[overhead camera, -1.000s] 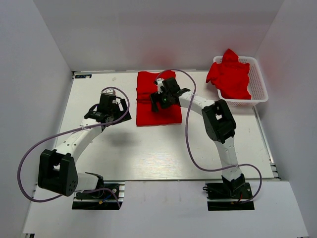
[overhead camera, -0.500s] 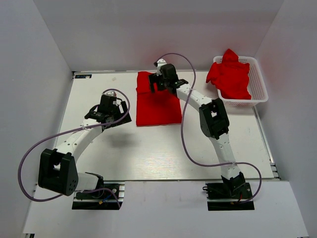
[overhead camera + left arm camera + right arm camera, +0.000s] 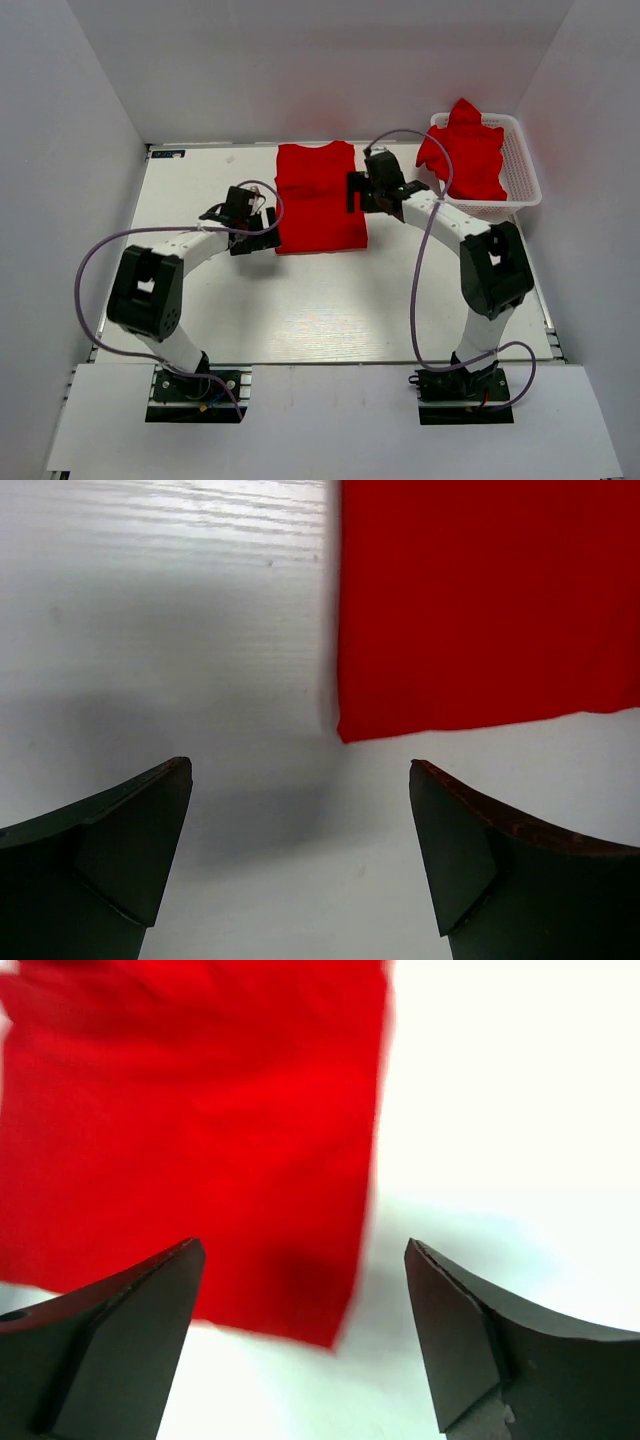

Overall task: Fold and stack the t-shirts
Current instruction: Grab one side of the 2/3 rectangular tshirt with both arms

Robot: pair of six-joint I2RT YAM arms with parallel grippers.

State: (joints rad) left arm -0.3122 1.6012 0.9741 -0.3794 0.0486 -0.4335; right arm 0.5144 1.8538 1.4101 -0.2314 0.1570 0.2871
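Observation:
A folded red t-shirt point(image 3: 318, 197) lies flat at the middle back of the white table point(image 3: 300, 300). More red t-shirts point(image 3: 465, 152) are heaped in the basket at the back right. My left gripper point(image 3: 264, 228) is open, just off the folded shirt's near left corner. In the left wrist view that corner of the t-shirt point(image 3: 480, 600) lies ahead of the open left gripper point(image 3: 300, 775), with bare table between the jaws. My right gripper point(image 3: 357, 190) is open at the shirt's right edge. The right wrist view shows the t-shirt point(image 3: 190, 1130) edge ahead of the empty right gripper point(image 3: 305, 1255).
A white lattice basket point(image 3: 528, 178) stands at the back right corner of the table. White walls close in the table on the left, back and right. Each arm trails a purple cable point(image 3: 100, 270).
The right gripper has moved off the top of the folded shirt to its right edge. The left arm has swung right, up to the shirt's near left corner.

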